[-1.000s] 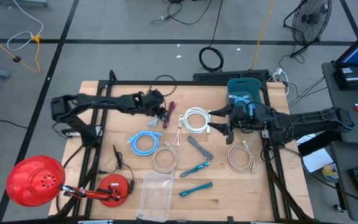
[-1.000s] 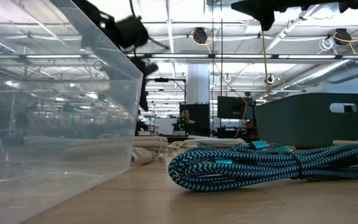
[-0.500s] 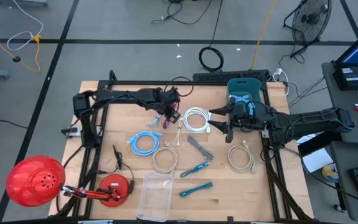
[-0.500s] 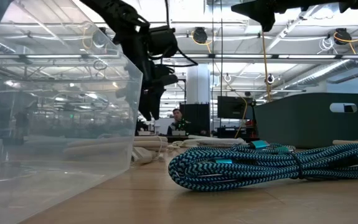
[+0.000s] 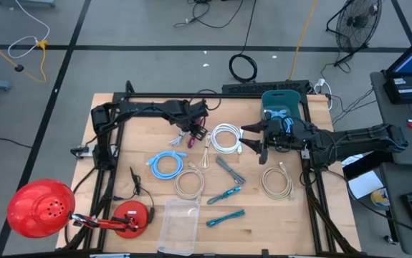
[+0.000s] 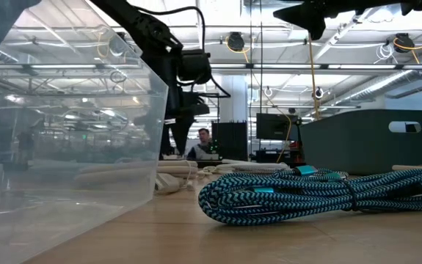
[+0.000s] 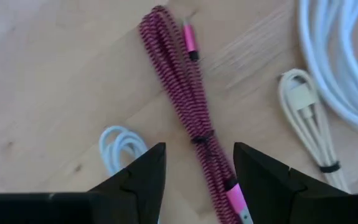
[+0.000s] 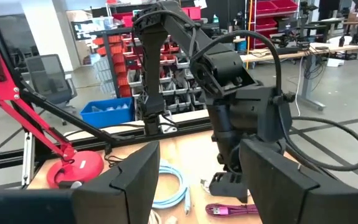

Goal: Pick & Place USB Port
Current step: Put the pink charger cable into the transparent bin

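Above the magenta cable [image 7: 182, 93], left pincer [image 7: 197, 165] now wider, cable unheld

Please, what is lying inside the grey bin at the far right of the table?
In the high view the bin holds a light blue coiled cable. The right gripper and its arm cover the bin's near part, so anything else there cannot be seen.

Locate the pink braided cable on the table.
In the high view the pink braided cable lies toward the table's far side, left of the white coiled cable, directly under the left hand, whose open fingers straddle it.
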Controlling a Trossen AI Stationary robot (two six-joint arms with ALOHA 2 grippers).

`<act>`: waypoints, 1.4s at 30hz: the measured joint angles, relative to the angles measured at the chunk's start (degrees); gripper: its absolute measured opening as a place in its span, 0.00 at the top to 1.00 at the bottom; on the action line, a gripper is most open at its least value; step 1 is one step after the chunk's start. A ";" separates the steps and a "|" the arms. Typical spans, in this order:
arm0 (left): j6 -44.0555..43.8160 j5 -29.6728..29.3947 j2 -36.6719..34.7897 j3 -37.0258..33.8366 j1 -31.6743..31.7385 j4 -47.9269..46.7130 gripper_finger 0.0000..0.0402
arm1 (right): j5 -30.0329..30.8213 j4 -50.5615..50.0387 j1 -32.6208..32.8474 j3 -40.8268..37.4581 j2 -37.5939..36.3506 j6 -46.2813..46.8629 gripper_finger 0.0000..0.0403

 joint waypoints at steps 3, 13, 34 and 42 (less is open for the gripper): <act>0.02 0.35 0.00 0.00 -0.33 1.30 0.52 | 0.06 0.01 0.00 0.00 0.00 -0.31 0.47; -0.67 0.39 0.00 0.00 -1.09 1.60 0.52 | 2.89 -0.02 0.00 0.00 0.00 -0.46 0.47; -0.39 0.58 7.60 0.22 -0.50 3.17 0.54 | 2.81 -0.02 0.00 0.00 -0.02 -0.71 0.47; -0.24 0.09 5.92 -0.11 -0.36 2.81 0.80 | 2.81 -0.02 0.01 0.00 -0.02 -0.90 0.47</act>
